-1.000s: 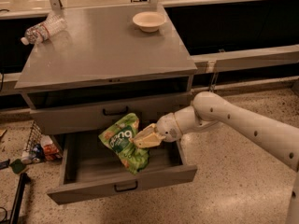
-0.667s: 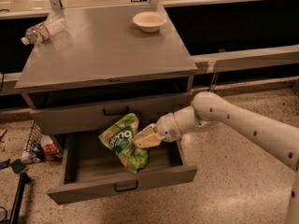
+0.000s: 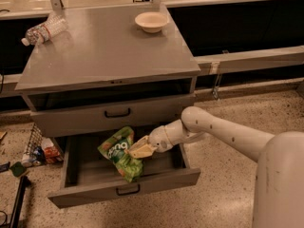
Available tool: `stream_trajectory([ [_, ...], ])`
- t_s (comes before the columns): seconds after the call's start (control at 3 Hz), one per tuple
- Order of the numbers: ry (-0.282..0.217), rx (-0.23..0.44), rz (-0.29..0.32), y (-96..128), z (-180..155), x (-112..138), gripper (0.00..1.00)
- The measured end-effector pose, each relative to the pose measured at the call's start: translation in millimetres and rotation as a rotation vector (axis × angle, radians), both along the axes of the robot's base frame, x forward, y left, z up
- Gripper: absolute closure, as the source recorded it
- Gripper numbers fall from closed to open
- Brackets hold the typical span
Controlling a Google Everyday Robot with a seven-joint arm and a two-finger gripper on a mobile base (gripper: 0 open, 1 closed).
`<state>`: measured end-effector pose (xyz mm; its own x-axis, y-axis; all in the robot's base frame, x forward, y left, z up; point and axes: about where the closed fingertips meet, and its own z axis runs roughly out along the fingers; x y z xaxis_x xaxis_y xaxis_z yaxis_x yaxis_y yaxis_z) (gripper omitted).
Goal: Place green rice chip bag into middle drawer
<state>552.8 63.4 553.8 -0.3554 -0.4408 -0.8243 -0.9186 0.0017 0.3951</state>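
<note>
Furniture dominates: a grey metal cabinet [image 3: 109, 51] with a flat top fills the middle of the view, standing on a speckled stone floor [image 3: 228, 194]. A white, smooth-shelled robot arm [image 3: 228, 132] enters from 4 o'clock and reaches toward the centre, crossing the right front corner of the cabinet. The wide, shallow grey metal middle drawer [image 3: 85, 198] is pulled out toward 6 o'clock, its small black handle facing the camera. The closed grey drawer front [image 3: 80, 120] just above it sits flush and overhangs the back of the open cavity. At 9 o'clock of the open drawer, on the floor, lies a small heap of coloured packets beside a wire rack [image 3: 40, 148] (too small to read). On the cabinet top, a shallow cream bowl [image 3: 151, 21] sits at 12 o'clock and a clear plastic bottle [image 3: 42, 31] lies on its side at 10 o'clock.

The tan two-finger gripper [image 3: 137, 150] hangs inside the open drawer, jaws clamped on the right edge of the crinkly bright green rice chip bag [image 3: 118, 158]. The bag hangs at 9 o'clock of the fingers, tilted, its lower end down in the drawer.

Compared with a second ago, bag and gripper sit slightly lower in the drawer.
</note>
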Motion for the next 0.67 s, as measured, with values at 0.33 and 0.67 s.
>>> stream_trajectory([
  [0.33, -0.022, -0.018, -0.027, 10.7, -28.6, 20.0, 1.00],
  [0.67, -0.041, -0.020, -0.087, 16.1, -42.5, 34.1, 0.85],
])
